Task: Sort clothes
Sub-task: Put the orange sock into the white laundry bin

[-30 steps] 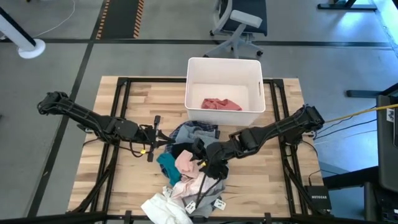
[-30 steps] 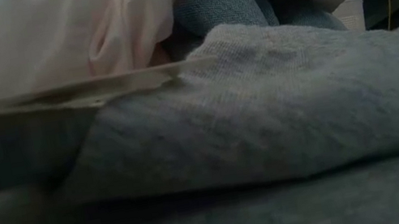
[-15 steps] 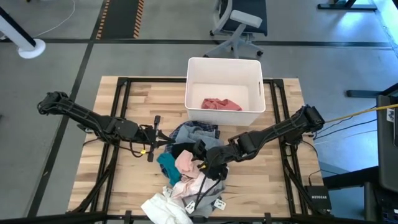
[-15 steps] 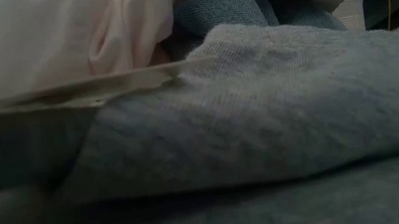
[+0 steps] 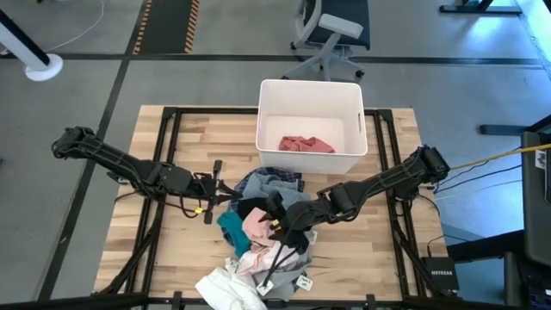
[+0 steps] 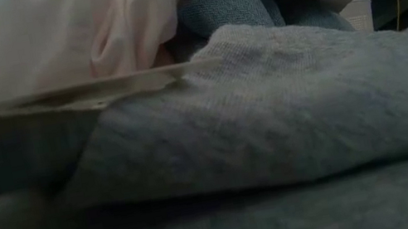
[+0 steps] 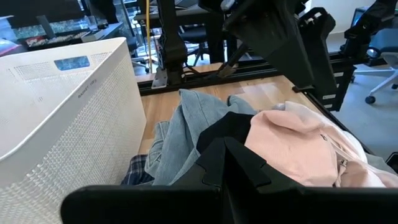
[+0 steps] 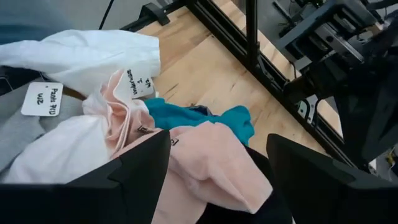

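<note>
One bin [image 5: 310,129], right pincer [image 5: 277,226] spread above pink garment [image 5: 256,226], left pincer [image 5: 217,187] closed.

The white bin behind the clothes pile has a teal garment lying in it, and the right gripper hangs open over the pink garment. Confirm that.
One detail is wrong. The garment in the white bin is pinkish red, not teal, as the high view shows. The teal garment lies in the pile on the table. The rest holds: the right gripper is open over the pink garment.
</note>
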